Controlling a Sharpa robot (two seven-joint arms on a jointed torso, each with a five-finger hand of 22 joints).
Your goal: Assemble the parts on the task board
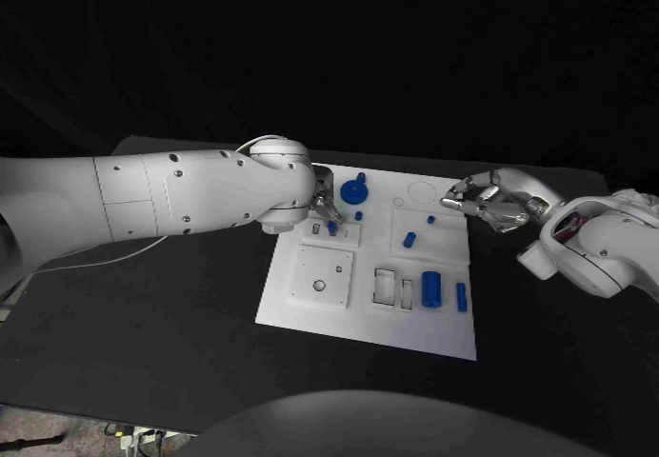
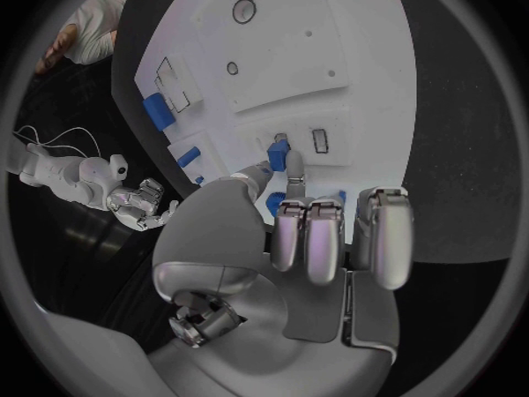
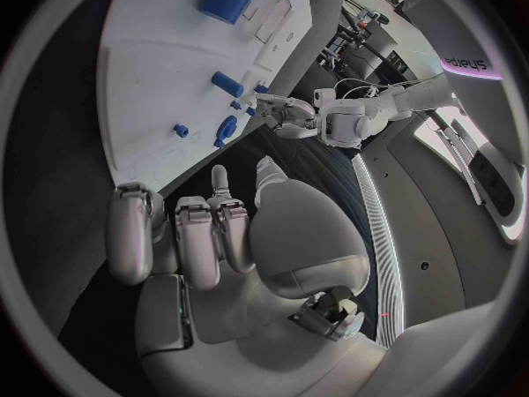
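Left hand (image 2: 289, 238) pinches a small blue part (image 2: 277, 159) at its fingertips, right over the board (image 1: 350, 309) near a slot. Right hand (image 1: 484, 201) holds nothing, fingers curled, beside the board's far corner. Other blue parts (image 1: 431, 288) lie further out.

Task board (image 1: 309, 309) lies mid-table (image 1: 137, 362), parts (image 1: 431, 288) on it.

Dim scene against black surroundings, task board (image 1: 319, 305) brightly lit from above, glare seen on the silver left hand (image 2: 314, 229), wrist views bent by fisheye distortion, dark vignette at their rims
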